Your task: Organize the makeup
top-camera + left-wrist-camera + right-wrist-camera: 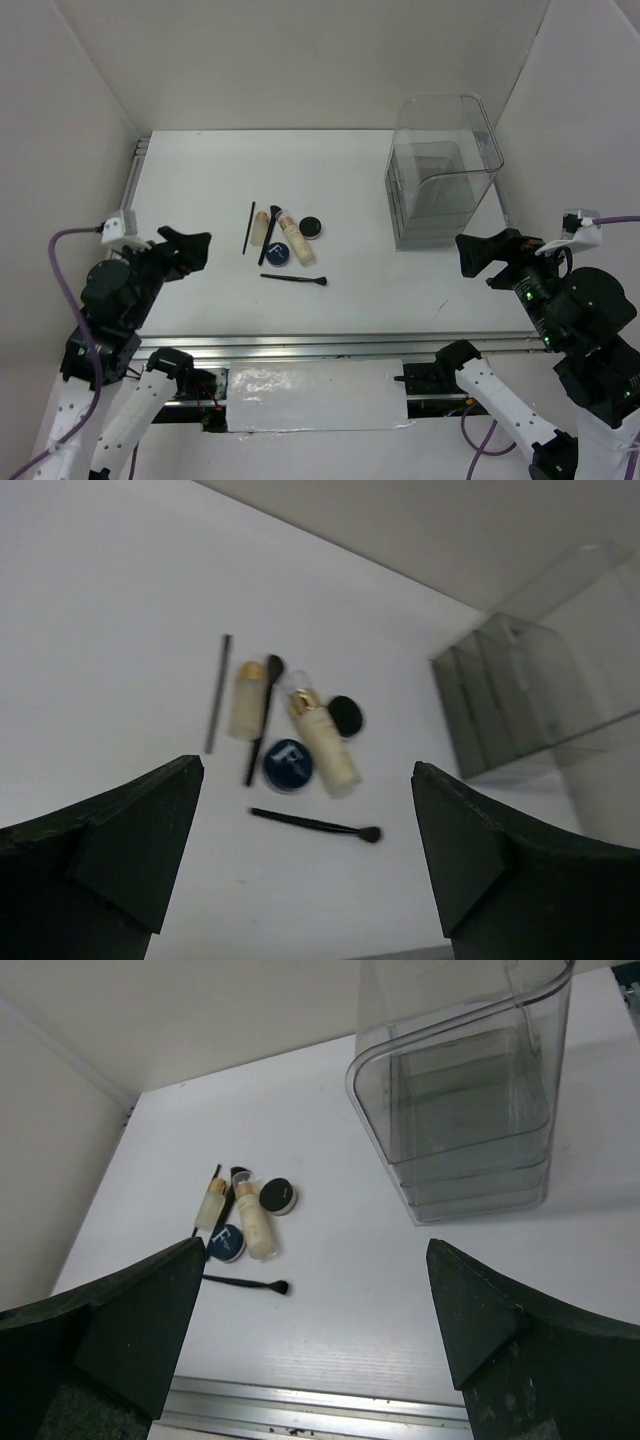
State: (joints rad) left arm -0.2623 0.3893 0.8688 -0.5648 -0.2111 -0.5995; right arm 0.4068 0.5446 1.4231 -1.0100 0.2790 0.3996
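Note:
The makeup lies in a tight cluster mid-table: two beige tube bottles [297,240] [260,228], a round black compact [311,228], a dark-blue compact [277,254], a thin black pencil [248,228], a long brush [270,235] and a small brush [294,280] lying apart at the front. My left gripper [195,252] hovers open to the left of the cluster, its fingers [130,840] framing the blue compact [288,765] and small brush [315,825] from a distance. My right gripper [476,262] stands open far to the right, holding nothing; its view shows the cluster [253,1225] at left.
A tall clear plastic box [440,170] stands at the back right, just beyond the right gripper, also visible as the clear box [460,1110]. White walls close the table on three sides. A metal rail [330,345] runs along the near edge.

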